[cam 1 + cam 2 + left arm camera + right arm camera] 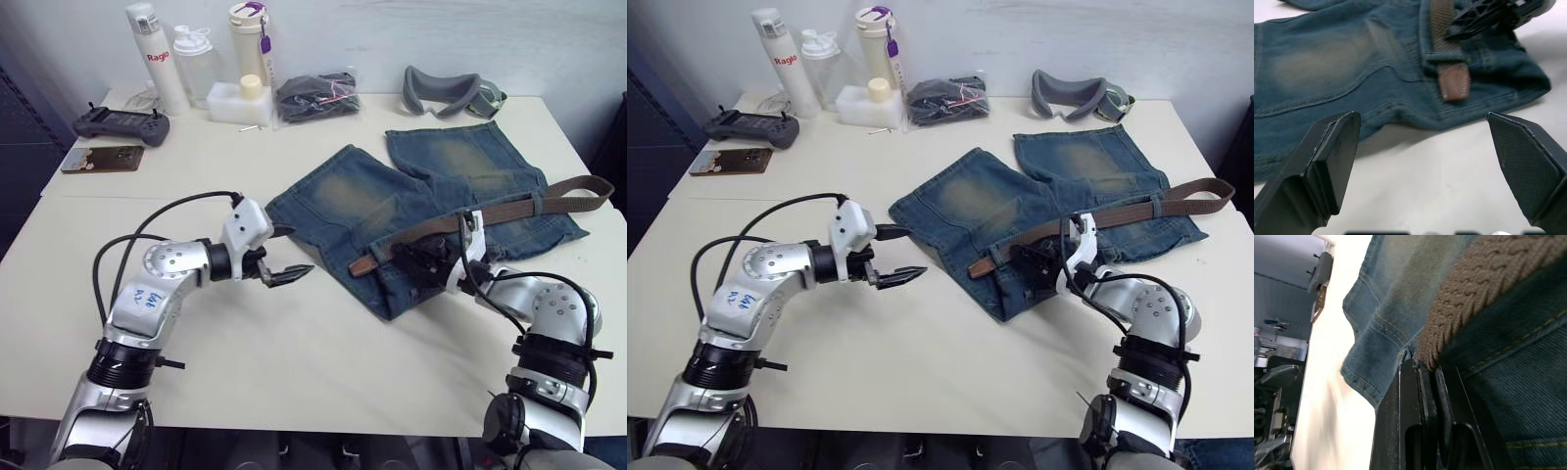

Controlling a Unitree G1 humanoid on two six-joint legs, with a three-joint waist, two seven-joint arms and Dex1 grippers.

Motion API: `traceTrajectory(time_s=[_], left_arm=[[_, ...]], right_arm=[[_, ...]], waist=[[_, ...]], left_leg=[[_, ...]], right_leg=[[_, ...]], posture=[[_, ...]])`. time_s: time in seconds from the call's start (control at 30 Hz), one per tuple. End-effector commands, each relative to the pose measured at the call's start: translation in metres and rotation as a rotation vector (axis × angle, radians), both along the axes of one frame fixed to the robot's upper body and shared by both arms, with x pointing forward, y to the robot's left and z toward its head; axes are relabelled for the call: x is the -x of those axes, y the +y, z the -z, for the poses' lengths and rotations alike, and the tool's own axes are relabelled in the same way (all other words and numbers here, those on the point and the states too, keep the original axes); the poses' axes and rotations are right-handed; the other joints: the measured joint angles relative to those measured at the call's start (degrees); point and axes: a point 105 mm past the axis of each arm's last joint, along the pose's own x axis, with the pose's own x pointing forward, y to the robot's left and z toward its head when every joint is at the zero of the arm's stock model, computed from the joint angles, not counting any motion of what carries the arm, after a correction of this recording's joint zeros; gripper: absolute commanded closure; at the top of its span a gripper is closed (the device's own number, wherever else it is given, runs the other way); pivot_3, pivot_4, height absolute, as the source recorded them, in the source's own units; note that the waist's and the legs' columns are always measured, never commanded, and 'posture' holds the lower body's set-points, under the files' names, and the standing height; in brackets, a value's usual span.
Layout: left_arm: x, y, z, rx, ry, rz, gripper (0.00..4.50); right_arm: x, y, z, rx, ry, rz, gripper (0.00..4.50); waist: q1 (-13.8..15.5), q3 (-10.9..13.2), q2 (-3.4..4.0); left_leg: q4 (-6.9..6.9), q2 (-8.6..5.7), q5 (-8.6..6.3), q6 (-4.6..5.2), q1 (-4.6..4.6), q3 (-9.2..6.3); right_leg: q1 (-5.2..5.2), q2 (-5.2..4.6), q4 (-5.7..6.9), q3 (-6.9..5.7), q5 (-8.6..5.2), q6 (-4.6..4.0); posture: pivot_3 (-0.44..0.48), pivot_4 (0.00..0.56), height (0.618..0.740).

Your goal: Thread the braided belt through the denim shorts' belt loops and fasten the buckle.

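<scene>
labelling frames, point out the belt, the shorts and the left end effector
belt [509, 207], left eye view, mid-strap
shorts [343, 196], left eye view, faded patch on leg
left end effector [286, 277], left eye view, between fingertips

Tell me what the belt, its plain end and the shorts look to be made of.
The braided belt: woven cord or elastic, judging by the plaited brown strands with a matte look. Its tip: smooth brown leather or imitation, with no weave showing. The denim shorts: blue cotton denim, twill-textured, with tan contrast stitching and faded yellowish patches on the legs.
</scene>
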Motion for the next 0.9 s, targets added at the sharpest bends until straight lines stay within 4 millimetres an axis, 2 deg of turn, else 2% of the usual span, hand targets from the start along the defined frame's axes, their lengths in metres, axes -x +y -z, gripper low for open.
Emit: traceTrajectory(time_s=[0.03, 0.07, 0.1, 0.2, 0.3, 0.37, 0.43, 0.53, 0.63, 0.73, 0.9], left_arm=[[0.001, -0.023, -0.006, -0.067, -0.207, 0.103, 0.00], [-0.002, -0.030, -0.009, -0.055, -0.238, 0.103, 0.00], [-0.004, -0.037, -0.010, -0.054, -0.269, 0.112, 0.00], [-0.011, -0.057, -0.010, -0.039, -0.332, 0.126, 0.00], [-0.015, -0.076, -0.006, -0.029, -0.353, 0.139, 0.00], [-0.013, -0.086, 0.011, -0.135, -0.421, 0.188, 0.00], [-0.013, -0.094, 0.023, -0.163, -0.432, 0.198, 0.00], [-0.018, -0.104, 0.027, -0.165, -0.456, 0.179, 0.00], [-0.026, -0.105, 0.034, -0.233, -0.506, 0.165, 0.00], [-0.036, -0.102, 0.028, -0.194, -0.491, 0.096, 0.00], [-0.035, -0.095, 0.034, -0.199, -0.440, 0.087, 0.00]], right_arm=[[0.007, -0.003, -0.007, -0.003, -0.029, 0.003, 3.48], [0.008, -0.009, -0.008, 0.022, -0.031, 0.020, 3.18], [0.009, -0.016, -0.010, 0.054, -0.035, 0.040, 2.55], [0.020, -0.033, -0.018, 0.148, -0.060, 0.063, 1.24], [0.031, -0.043, -0.020, 0.249, -0.072, 0.077, 1.24], [0.036, -0.047, -0.017, 0.283, -0.064, 0.096, 1.24], [0.038, -0.050, -0.016, 0.270, -0.066, 0.123, 1.24], [0.040, -0.054, -0.016, 0.275, -0.072, 0.161, 1.24], [0.041, -0.059, -0.014, 0.290, -0.070, 0.205, 1.24], [0.043, -0.058, -0.012, 0.281, -0.069, 0.206, 1.24], [0.046, -0.059, -0.004, 0.302, -0.045, 0.221, 1.24]], waist=[[-0.02, 0.00, 0.00], [0.05, 0.00, 0.01], [0.18, 0.00, 0.01], [0.54, 0.00, 0.01], [0.53, 0.00, 0.01], [0.38, 0.00, 0.01], [0.09, 0.00, 0.01], [0.19, 0.00, 0.01], [0.35, 0.00, 0.01], [0.33, 0.00, 0.01], [0.26, 0.00, 0.01]], left_leg=[[-0.02, 0.00, 0.00, 0.00, 0.00, 0.03], [-0.04, 0.00, 0.00, 0.00, 0.00, 0.03], [-0.06, -0.01, 0.00, 0.00, 0.00, 0.03], [-0.04, -0.03, 0.04, 0.06, -0.04, 0.01], [-0.06, -0.06, -0.12, 0.35, -0.05, 0.01], [-0.10, -0.06, -0.11, 0.35, -0.05, 0.01], [-0.22, -0.06, -0.10, 0.34, 0.01, 0.05], [-0.35, -0.06, 0.03, 0.35, 0.02, 0.03], [-0.37, -0.06, 0.05, 0.36, 0.03, -0.02], [-0.36, -0.08, 0.04, 0.38, 0.02, 0.00], [-0.40, -0.08, 0.05, 0.36, 0.02, -0.03]], right_leg=[[-0.01, 0.00, 0.00, 0.02, 0.00, 0.00], [-0.01, 0.00, -0.01, 0.02, 0.00, 0.00], [-0.02, -0.01, -0.01, 0.02, 0.00, 0.00], [-0.05, -0.05, 0.00, 0.01, 0.01, 0.00], [-0.03, -0.09, -0.06, 0.01, 0.01, 0.02], [-0.04, -0.07, -0.08, 0.01, 0.01, 0.02], [-0.04, -0.05, -0.09, 0.03, 0.01, 0.02], [-0.09, -0.03, -0.06, 0.02, 0.01, 0.02], [-0.08, -0.03, -0.06, 0.00, 0.01, 0.02], [-0.06, -0.07, -0.07, 0.00, 0.02, 0.02], [-0.07, -0.06, -0.07, -0.01, 0.01, 0.02]], posture=[[0.000, 0.150, 0.683], [0.000, 0.150, 0.683], [0.000, 0.150, 0.683], [0.000, 0.150, 0.683], [0.000, 0.150, 0.683], [0.000, 0.150, 0.683], [0.000, 0.150, 0.683], [0.000, 0.150, 0.683], [0.000, 0.150, 0.683], [0.000, 0.150, 0.683], [0.000, 0.150, 0.683]])
